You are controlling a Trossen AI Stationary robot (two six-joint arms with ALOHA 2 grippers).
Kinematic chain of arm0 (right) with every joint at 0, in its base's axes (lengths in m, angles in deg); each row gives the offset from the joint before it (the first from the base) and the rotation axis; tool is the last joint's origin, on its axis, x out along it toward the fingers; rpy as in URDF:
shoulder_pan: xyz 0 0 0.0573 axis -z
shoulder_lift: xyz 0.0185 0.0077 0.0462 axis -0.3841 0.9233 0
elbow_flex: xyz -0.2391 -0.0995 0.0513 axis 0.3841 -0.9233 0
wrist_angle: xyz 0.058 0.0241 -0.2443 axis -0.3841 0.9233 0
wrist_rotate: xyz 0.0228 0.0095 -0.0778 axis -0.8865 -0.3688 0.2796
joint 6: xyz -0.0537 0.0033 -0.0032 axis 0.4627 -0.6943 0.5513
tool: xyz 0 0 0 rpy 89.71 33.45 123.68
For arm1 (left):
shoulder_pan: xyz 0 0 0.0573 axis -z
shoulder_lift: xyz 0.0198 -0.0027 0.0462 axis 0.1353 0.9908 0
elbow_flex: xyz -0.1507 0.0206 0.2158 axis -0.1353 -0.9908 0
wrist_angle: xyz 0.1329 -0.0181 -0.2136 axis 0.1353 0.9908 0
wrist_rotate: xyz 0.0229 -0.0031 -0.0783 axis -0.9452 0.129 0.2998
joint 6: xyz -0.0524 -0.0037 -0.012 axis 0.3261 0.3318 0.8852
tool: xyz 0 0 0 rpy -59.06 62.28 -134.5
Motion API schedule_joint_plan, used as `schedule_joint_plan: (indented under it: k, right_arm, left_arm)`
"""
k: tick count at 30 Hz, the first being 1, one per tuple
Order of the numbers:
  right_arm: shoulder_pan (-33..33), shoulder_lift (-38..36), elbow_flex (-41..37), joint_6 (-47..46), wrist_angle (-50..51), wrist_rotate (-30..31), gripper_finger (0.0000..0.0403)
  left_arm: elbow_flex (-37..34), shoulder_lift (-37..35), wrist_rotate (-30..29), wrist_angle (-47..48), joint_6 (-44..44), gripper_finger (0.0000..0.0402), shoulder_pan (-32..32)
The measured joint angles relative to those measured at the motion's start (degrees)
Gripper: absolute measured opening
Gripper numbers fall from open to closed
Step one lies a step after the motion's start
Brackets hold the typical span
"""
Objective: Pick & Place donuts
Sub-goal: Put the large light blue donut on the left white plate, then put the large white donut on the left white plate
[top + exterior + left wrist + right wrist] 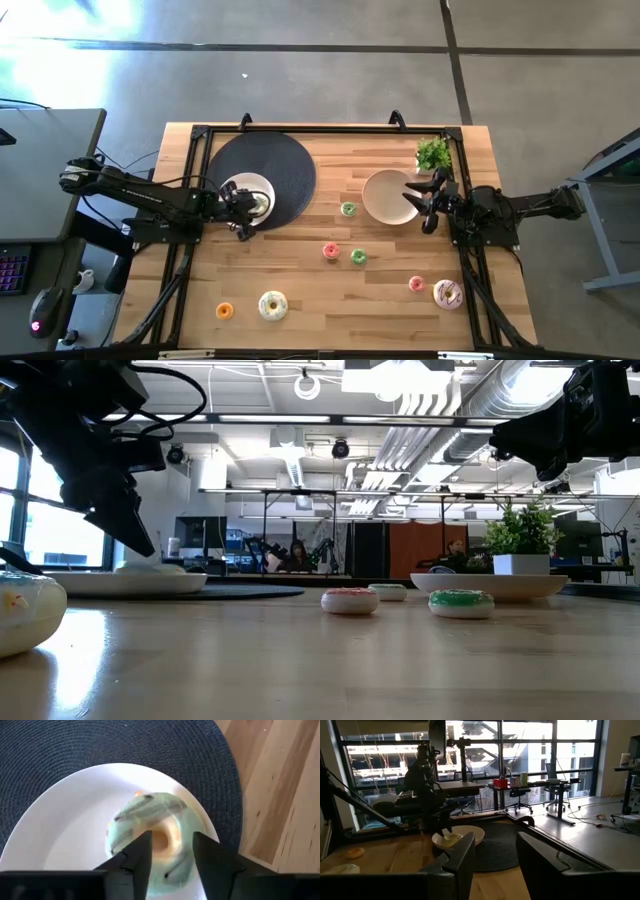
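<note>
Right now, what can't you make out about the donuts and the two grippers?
- Green-white donut on the white plate: left wrist view, near edge hidden behind the left gripper fingers.
- Cream-yellow donut: low view, cut off by the edge.
- Right gripper: low view, upper body out of frame.

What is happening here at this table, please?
The robot is sorting toy donuts onto plates. The left end effector is open over the white plate on the dark round mat, and a green-white iced donut lies on that plate between its fingers. The right end effector is open and held above the beige plate, which holds nothing. Seven more donuts are still spread on the wooden table, among them the pink-white donut and the cream-yellow donut.
</note>
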Motion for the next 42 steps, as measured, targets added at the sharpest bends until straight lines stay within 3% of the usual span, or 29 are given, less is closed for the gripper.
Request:
schedule_joint_plan:
  k: [6,9,13,16,18,23,30,38,42]
  right_arm:
    - [0.0,0.0,0.0,0.0,0.77,0.02,0.014]
    - [0.0,0.0,0.0,0.0,0.77,0.03,0.014]
    - [0.0,0.0,0.0,-0.02,0.75,0.08,0.014]
    - [0.01,0.0,0.0,-0.02,0.82,0.11,0.014]
    - [0.0,-0.02,0.0,-0.02,1.22,0.11,0.014]
    - [0.0,-0.02,0.0,-0.02,2.32,0.13,0.014]
    - [0.0,-0.02,0.0,0.13,2.91,-0.07,0.014]
    - [0.0,-0.02,0.0,1.14,-0.31,-0.36,0.014]
    - [-0.02,-0.01,0.0,1.29,-1.43,-3.58,0.014]
  left_arm:
    - [0.14,-0.02,3.2,-4.0,1.5,0.0172,0.0]
    - [2.55,-0.02,6.28,-7.64,-2.24,0.0174,0.02]
    - [6.54,-0.02,20.49,-12.65,-9.79,0.0174,0.02]
    - [7.85,1.61,32.08,-18.13,-9.13,0.0174,0.66]
    - [7.74,3.15,34.72,-19.13,-6.85,0.0174,2.91]
    - [7.73,10.59,32.13,-23.93,-3.78,0.0174,11.87]
    - [7.83,22.45,25.67,-39.95,-1.78,0.0174,21.66]
    - [11.03,33.33,21.39,-40.35,0.44,0.0174,27.83]
    - [11.3,37.79,19.22,-40.02,1.91,0.0174,29.79]
